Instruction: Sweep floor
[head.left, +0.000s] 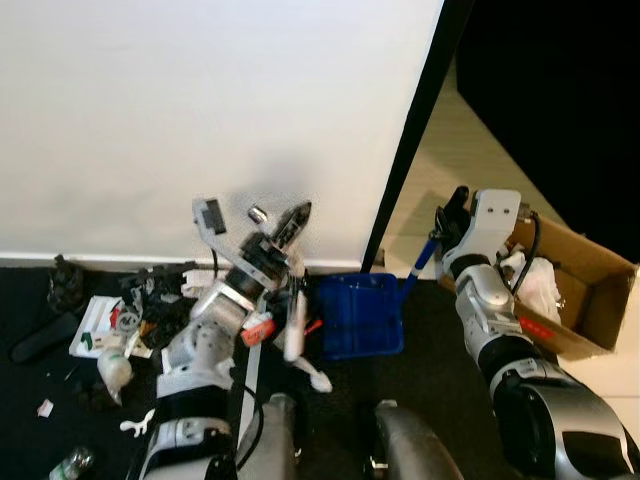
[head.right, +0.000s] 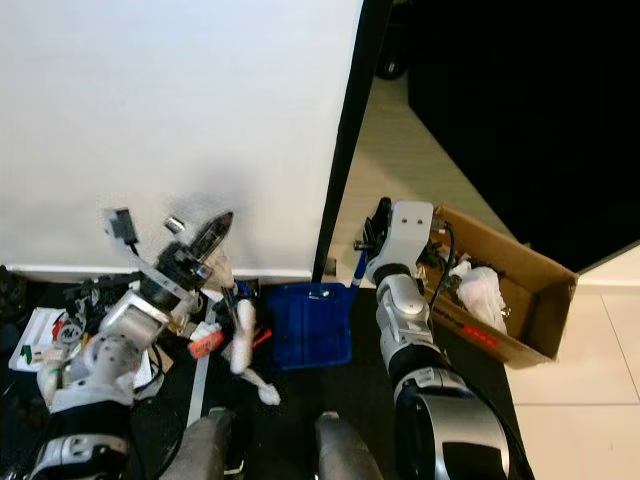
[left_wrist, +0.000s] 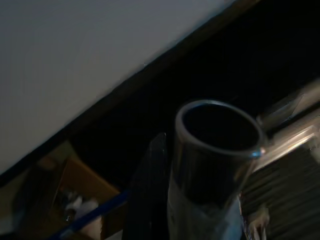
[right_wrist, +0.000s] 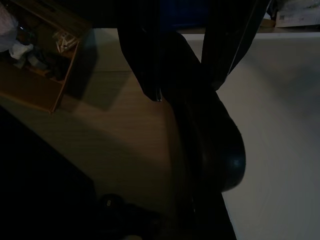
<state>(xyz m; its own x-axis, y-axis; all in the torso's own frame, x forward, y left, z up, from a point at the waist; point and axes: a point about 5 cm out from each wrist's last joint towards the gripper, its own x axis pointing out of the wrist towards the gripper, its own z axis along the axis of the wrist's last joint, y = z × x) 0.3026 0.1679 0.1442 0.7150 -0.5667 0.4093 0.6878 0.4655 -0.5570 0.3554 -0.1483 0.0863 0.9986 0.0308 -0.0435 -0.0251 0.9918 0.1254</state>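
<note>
A blue dustpan (head.left: 358, 315) stands on the black carpet by the wall. Its blue handle (head.left: 420, 262) rises to my right gripper (head.left: 452, 212), which is shut on the handle's dark rounded end (right_wrist: 220, 150). My left gripper (head.left: 290, 222) is raised in front of the white wall. It is shut on a silver broom handle (head.left: 258, 213), whose open tube end (left_wrist: 215, 145) sits beside one black finger. A blurred white brush-like piece (head.left: 297, 335) hangs below the left arm, just left of the dustpan.
Litter (head.left: 110, 330) of papers, wrappers and a pale bottle (head.left: 113, 368) lies on the carpet at the left. An open cardboard box (head.left: 590, 275) holding rubbish stands at the right. A black door frame (head.left: 405, 150) divides the wall from the beige floor.
</note>
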